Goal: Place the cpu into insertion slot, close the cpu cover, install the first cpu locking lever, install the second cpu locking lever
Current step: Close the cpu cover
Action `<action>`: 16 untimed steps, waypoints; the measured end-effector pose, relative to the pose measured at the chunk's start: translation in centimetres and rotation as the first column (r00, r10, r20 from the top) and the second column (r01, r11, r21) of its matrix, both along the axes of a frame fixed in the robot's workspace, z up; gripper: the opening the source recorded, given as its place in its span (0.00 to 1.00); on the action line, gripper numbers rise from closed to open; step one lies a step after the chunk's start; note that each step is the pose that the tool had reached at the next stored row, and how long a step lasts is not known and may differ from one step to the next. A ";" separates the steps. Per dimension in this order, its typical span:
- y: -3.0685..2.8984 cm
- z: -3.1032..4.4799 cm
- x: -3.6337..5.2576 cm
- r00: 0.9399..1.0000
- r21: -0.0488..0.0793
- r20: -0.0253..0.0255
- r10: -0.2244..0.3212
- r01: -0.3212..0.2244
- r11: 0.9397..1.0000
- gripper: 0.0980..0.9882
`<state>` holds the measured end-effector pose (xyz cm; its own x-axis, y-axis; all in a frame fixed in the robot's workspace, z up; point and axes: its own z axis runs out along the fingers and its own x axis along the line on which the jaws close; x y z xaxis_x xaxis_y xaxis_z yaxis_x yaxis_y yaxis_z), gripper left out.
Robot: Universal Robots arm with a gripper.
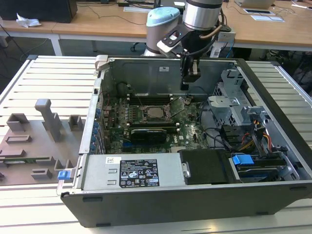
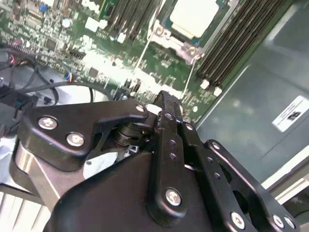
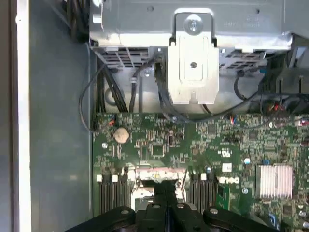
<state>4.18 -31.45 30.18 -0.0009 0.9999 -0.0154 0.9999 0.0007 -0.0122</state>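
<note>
The cpu (image 1: 156, 113) lies flat in its socket on the green motherboard (image 1: 192, 131), silver top up. It also shows bright in the second wrist view (image 2: 194, 14). The cpu cover (image 2: 177, 42) is a silver frame lying around the chip. A thin wire lever (image 1: 178, 108) slants up at the socket's side, on the exterior view's right. My gripper (image 1: 185, 87) hangs inside the case above the board, up and to the exterior view's right of the socket. Its fingers are shut with nothing between them, as seen in both wrist views (image 2: 163, 97) (image 3: 166, 187).
The open case's back wall (image 1: 161, 73) stands close behind the gripper. A metal drive cage (image 1: 229, 105) with cables is on the exterior view's right. A black graphics card (image 1: 148, 132) lies in front of the socket, and a grey fixture plate (image 1: 34, 141) sits outside the case.
</note>
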 end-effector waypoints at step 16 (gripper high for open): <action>0.07 -0.98 2.84 1.000 0.000 -0.006 0.000 0.000 1.000 0.01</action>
<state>7.02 -31.38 29.19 -0.0008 0.9999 -0.0154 0.9998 0.0005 -0.0185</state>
